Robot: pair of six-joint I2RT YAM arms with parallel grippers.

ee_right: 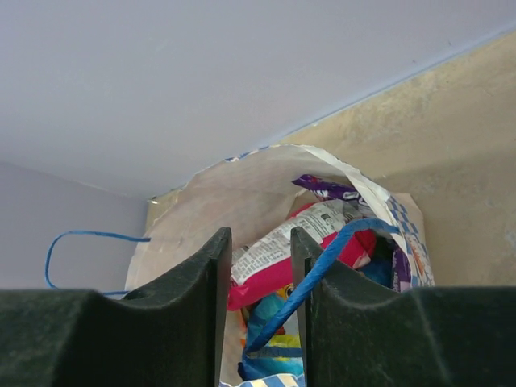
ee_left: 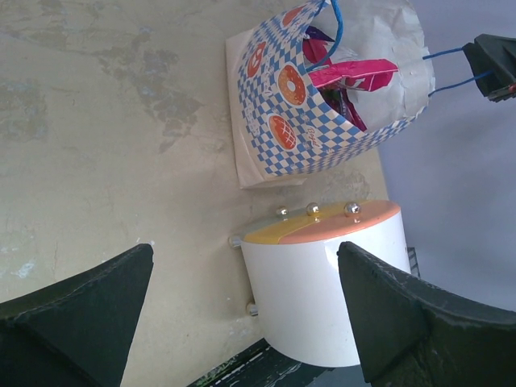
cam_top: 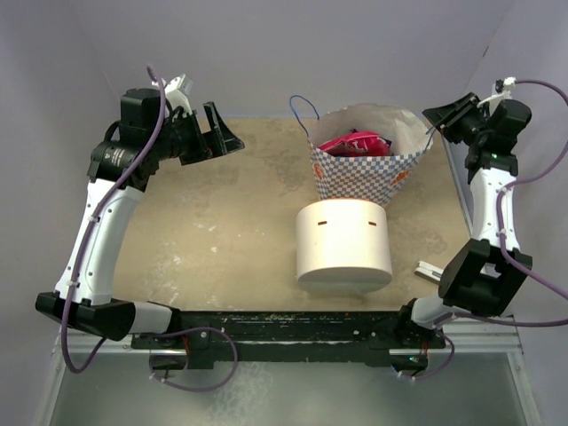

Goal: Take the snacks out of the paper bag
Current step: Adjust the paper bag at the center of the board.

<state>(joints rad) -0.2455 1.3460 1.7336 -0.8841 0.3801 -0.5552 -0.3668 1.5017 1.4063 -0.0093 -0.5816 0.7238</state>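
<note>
Room: pale lilac-grey walls (cam_top: 266, 44) close in the far and side edges of a beige counter (cam_top: 231, 213). Its surface is mottled, with darker stains and scuffs. A black rail (cam_top: 266, 324) runs along the near edge, at the arm bases.

Far left: black left tool (cam_top: 222, 133) hangs above the counter's far-left corner, jaws wide apart and holding nothing. It is well apart from everything else.

Centre: large white cylinder (cam_top: 344, 235) stands on the counter, just in front of the bag. The left wrist view shows an orange and yellow end face with three small metal studs (ee_left: 313, 209) at its rim.

Centre-right, far side: blue-and-white checkered paper bag (cam_top: 359, 173) with orange doughnut logos (ee_left: 292, 85), standing upright with its mouth open. One thin blue cord handle (cam_top: 302, 106) loops free on its left.

The shiny snack packets (cam_top: 355, 142), pink-red, purple and blue, lie inside the bag.

Right: black right tool (cam_top: 435, 120) sits at the bag's right rim. Its jaws stand a narrow gap apart. The other blue cord handle (ee_right: 322, 266) runs through that gap; I cannot tell if it is caught deeper in.

Near right: small grey flat bar (cam_top: 430, 268) lies on the counter beside the right arm.
</note>
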